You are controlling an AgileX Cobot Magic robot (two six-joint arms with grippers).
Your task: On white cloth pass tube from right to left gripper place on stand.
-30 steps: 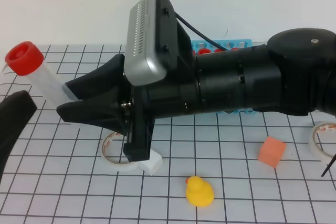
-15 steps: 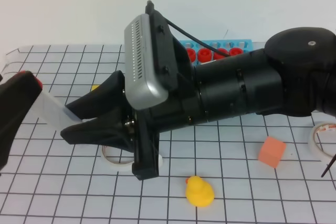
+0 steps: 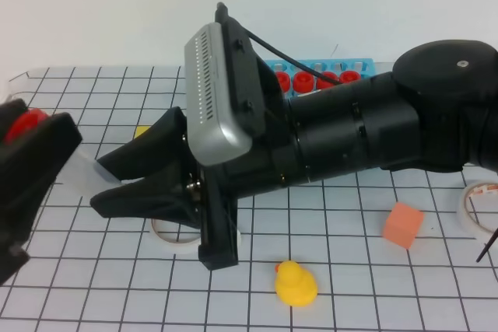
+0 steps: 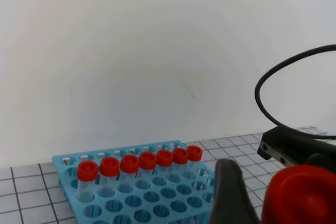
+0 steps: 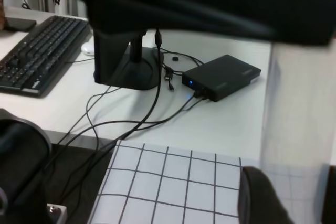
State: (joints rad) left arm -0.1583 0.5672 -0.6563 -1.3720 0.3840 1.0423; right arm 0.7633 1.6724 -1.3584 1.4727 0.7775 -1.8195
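Observation:
The white cloth (image 3: 350, 270) covers the table. My right gripper (image 3: 95, 184), on the arm with the silver-grey box, reaches across to the left and is shut on the clear body of the tube (image 3: 76, 170). The tube's red cap (image 3: 22, 124) points up and left. My left gripper (image 3: 27, 136) is at the left edge, its black jaws standing either side of the cap, open. In the left wrist view one finger (image 4: 231, 192) stands just left of the cap (image 4: 302, 195). The blue stand (image 3: 346, 66) is behind the right arm; it also shows in the left wrist view (image 4: 157, 198).
Several red-capped tubes (image 4: 139, 161) stand in one row of the rack, with empty holes behind them. A yellow duck (image 3: 296, 284), an orange cube (image 3: 402, 225), a tape roll (image 3: 173, 237) under the right gripper and another tape roll (image 3: 475, 209) at the right edge lie on the cloth.
The right gripper lowered the tube and swung it left. The left gripper rose and moved in from the left until its jaws came around the red cap.

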